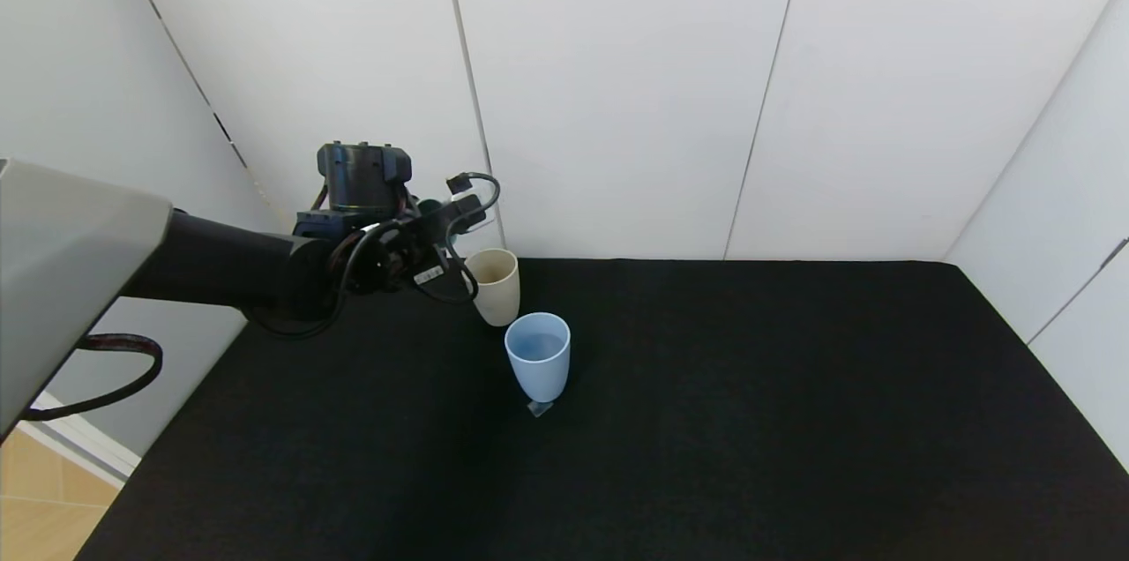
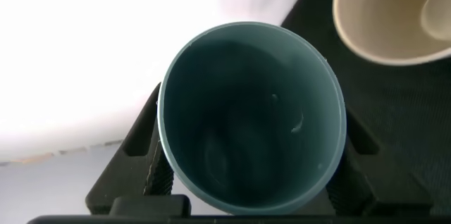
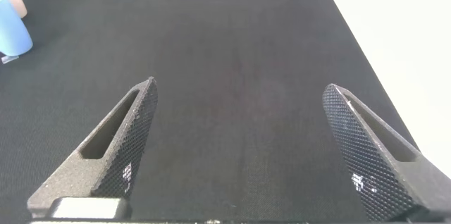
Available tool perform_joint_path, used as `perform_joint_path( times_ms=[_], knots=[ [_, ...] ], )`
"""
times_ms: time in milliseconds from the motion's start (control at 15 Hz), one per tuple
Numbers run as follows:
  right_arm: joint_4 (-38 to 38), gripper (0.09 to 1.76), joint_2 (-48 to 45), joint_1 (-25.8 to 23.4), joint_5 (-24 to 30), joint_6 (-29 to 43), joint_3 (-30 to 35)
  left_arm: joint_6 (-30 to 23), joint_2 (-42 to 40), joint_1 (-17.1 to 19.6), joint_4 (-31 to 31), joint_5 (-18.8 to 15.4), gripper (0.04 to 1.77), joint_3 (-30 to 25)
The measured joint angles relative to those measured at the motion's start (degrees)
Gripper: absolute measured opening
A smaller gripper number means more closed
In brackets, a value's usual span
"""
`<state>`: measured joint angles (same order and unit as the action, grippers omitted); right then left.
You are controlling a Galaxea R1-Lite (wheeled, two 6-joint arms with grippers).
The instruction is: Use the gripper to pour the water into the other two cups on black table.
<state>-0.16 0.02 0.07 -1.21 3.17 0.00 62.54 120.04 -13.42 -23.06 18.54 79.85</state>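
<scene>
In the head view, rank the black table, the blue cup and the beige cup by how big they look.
1. Black table, by far.
2. Blue cup and beige cup: the blue is nearer the camera and looks bigger.

The left gripper (image 2: 246, 175) is raised at the far left over the bench, jaws clamped. The right gripper (image 3: 239, 146) hovers well above the bench, jaws spread wide.

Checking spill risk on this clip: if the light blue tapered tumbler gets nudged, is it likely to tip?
Probably yes. The light blue tapered tumbler narrows to a small foot on the black fabric-textured table, so a nudge near its rim could topple it. It seems to hold water, which may steady it somewhat. The cloth likely resists sliding, favouring tipping.
</scene>
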Motion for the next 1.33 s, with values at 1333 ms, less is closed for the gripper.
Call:
perform_joint_path(
  times_ms=[1333],
  knots=[
    [0.0,1.71,0.0,0.0,0.0,0.0,0.0,18.2,3.8,-4.1,0.7,6.0,1.17,5.3]
  ],
)
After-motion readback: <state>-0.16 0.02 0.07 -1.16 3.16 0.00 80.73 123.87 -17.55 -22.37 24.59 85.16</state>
